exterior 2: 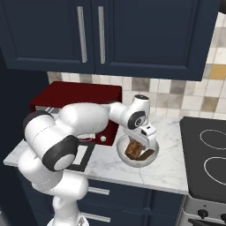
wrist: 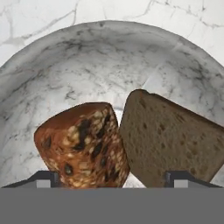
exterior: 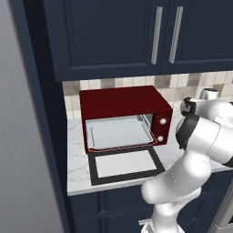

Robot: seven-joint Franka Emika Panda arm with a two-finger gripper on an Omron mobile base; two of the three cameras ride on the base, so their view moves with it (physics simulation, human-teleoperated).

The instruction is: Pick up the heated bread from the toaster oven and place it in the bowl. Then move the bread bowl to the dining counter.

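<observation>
Dark fingertips [wrist: 47, 178] spread wide over the bowl [wrist: 87, 57], holding nothing.
The heated bread [wrist: 83, 144] lies inside beside a darker slice [wrist: 170, 140]; toaster oven [exterior: 123, 107] emptied, so carrying the bowl to the dining counter remains.

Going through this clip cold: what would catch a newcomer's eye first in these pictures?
Probably the white arm bent low over the bowl on the marble counter beside the stove, its gripper spread just above the contents. In the hand view two pieces sit side by side in the bowl: the crusty orange-brown heated bread and a darker flat slice. Next, the dark red toaster oven, its door folded down and its grey tray bare.
</observation>
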